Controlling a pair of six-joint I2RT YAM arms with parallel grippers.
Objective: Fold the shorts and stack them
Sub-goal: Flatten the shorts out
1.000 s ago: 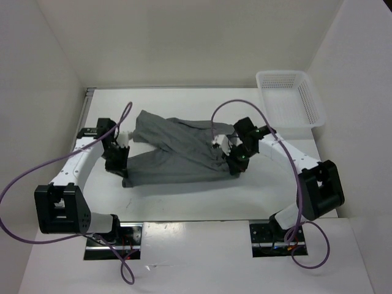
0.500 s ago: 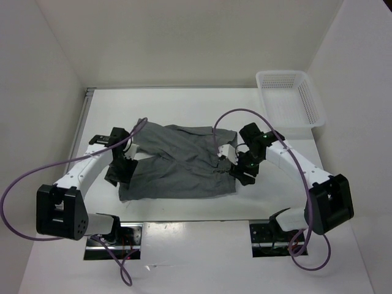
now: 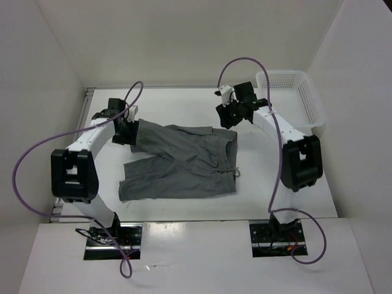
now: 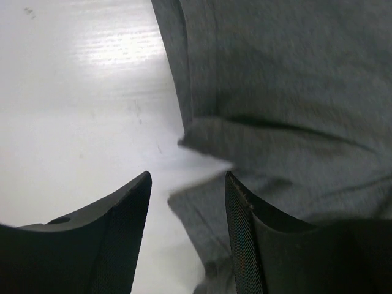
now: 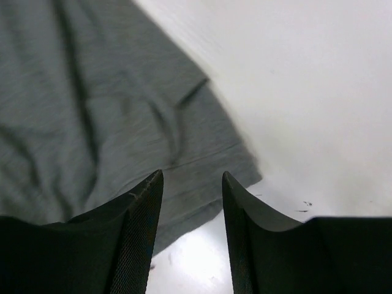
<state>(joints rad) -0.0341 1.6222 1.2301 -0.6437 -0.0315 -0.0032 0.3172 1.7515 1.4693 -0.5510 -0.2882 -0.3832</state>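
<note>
Your grey shorts (image 3: 184,162) lie loosely spread at frame centre. The left gripper (image 3: 127,131) and right gripper (image 3: 225,117) hover at the upper corners, jaws apart and empty. The next fold likely needs fresh grasps.

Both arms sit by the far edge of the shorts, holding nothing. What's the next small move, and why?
Probably lower both and pinch that edge: the left gripper at the far leg's hem, the right gripper at the waistband's far corner. Both sets of jaws stand open and empty near those spots, and the shorts lie spread out, legs splayed, not yet folded.
</note>
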